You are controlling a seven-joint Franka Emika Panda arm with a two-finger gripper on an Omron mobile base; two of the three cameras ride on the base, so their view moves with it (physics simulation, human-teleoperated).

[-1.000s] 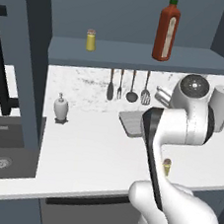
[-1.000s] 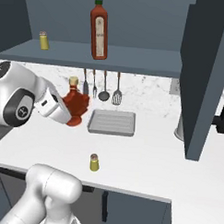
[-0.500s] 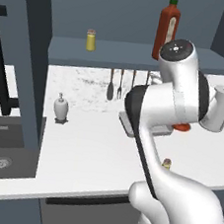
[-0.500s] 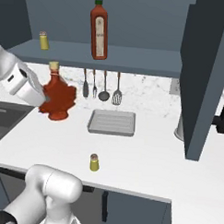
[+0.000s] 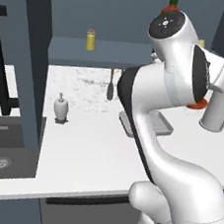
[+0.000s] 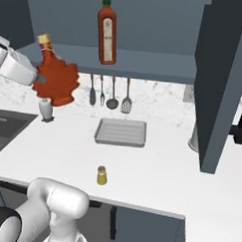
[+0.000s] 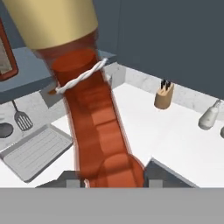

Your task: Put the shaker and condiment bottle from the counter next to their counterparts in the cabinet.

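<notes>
**Arm and gripper: our pose**

Arm: we rise from the base, bend at the elbow and reach up and across at shelf height, the upper links massed high in the left base view. Wrist: raised, coming in from the left edge of the right base view. Gripper (image 7: 114, 175): our two dark fingertips (image 7: 159, 174) sit closed against the body of the condiment bottle (image 6: 57, 79), which we hold aloft, slightly tilted.

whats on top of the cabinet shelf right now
On the cabinet shelf stand a tall red bottle and a yellow shaker. The held condiment bottle covers part of its left end in the right base view.
</notes>
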